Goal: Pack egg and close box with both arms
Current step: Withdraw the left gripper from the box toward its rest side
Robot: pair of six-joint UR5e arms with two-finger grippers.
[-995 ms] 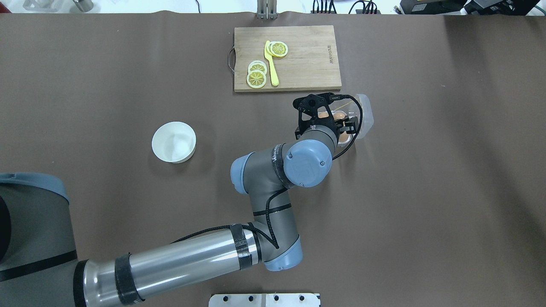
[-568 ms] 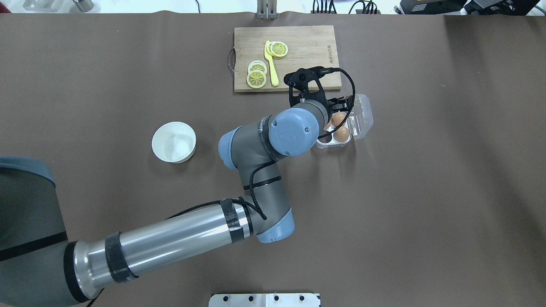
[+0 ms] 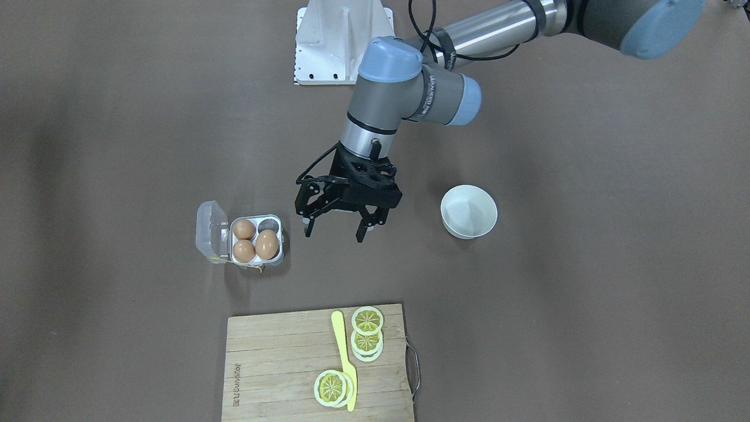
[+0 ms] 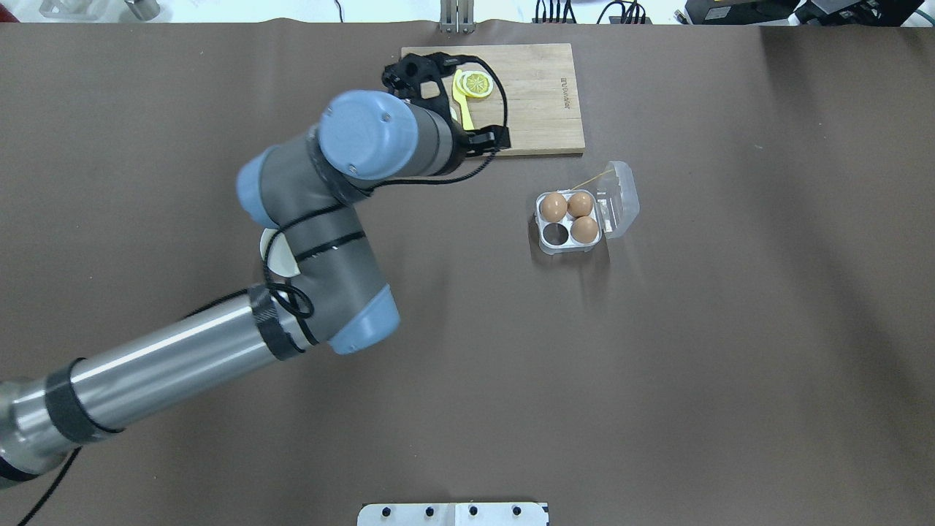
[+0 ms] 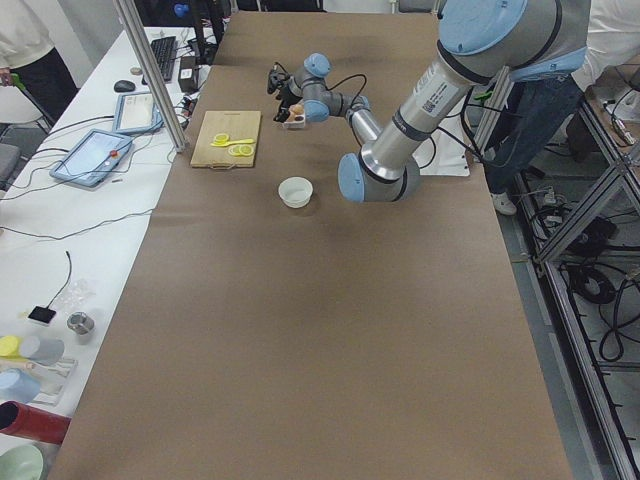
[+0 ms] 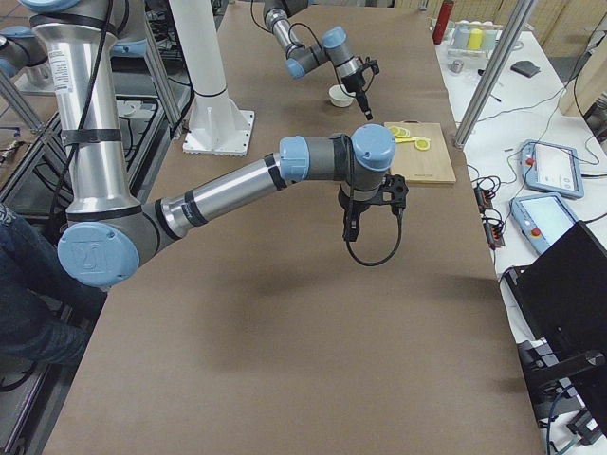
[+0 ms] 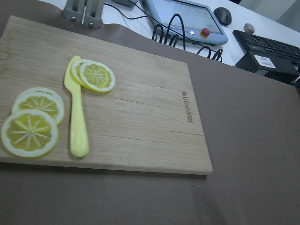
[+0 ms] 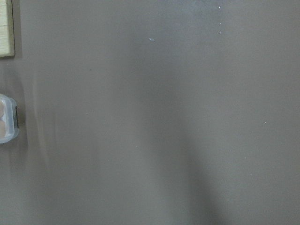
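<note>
on the brown table (image 4: 730, 329), at about 4 o'clock from the wooden cutting board (image 4: 540, 95) in the overhead view, the box (image 4: 555, 234) sits with its clear lid (image 4: 619, 197) swung open to 3 o'clock and a yellow string (image 4: 593, 177) trailing at its far edge. the egg (image 4: 553, 207) lies in the cell at the box's 10 o'clock corner. two rounder eggs (image 4: 584, 229) fill the cells at 1 and 4 o'clock, and the cell at 7 o'clock is unfilled. the left gripper (image 3: 333, 235) hangs over the table, jaws spread wide with nothing between them. in the front-facing view it is at 3 o'clock from the box, apart from it, between the box and the white bowl (image 3: 469, 210). lemon slices (image 7: 29, 133) and a yellow knife (image 7: 77, 117) lie on the board. the right gripper (image 6: 375, 216) shows only in the side view from the robot's right, pointing down over the table; i cannot tell how its jaws stand.
</note>
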